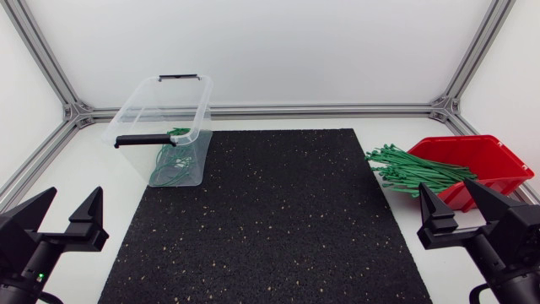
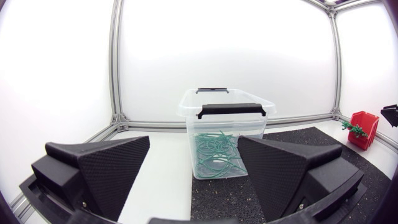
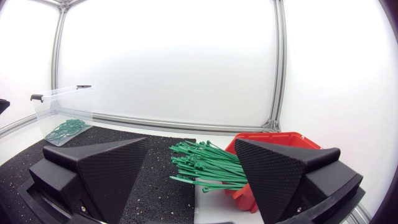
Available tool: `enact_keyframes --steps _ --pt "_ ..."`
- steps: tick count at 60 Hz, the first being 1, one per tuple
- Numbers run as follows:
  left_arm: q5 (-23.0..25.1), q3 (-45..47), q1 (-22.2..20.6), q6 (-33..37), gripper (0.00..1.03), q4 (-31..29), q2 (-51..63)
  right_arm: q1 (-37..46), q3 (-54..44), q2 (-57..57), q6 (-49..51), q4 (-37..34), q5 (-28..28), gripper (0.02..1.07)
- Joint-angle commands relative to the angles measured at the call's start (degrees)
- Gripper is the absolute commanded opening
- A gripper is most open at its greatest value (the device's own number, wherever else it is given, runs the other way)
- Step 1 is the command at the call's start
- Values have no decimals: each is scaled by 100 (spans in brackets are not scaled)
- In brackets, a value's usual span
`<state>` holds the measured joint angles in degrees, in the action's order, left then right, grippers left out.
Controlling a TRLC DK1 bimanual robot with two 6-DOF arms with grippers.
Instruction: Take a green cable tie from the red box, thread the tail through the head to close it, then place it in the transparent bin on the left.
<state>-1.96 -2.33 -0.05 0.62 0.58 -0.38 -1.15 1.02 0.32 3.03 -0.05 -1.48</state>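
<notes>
From overhead, the left gripper (image 1: 74,203) and right gripper (image 1: 447,192) both stand released and empty at the near corners of the black mat (image 1: 270,219). The green ties (image 1: 413,169) spill from the red box (image 1: 498,156) just ahead of the right gripper, long axes running from box toward mat. The right arm is judged nearer.

Left wrist view: the clear bin (image 2: 227,118) sits ahead, with looped ties (image 2: 217,155) inside.

Right wrist view: the bundle lies ahead of the spread fingers. Heads cannot be told from tails, and one finger hides part of the box.
</notes>
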Motion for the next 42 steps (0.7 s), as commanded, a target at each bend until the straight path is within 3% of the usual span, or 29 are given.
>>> enact_keyframes --steps 1,42 --pt "-7 233 -3 -1 99 -84 -32 9 -102 -58 -57 -65 16 103" --pt "2 224 -12 -1 99 -93 -32 88 566 118 -162 85 42 103"
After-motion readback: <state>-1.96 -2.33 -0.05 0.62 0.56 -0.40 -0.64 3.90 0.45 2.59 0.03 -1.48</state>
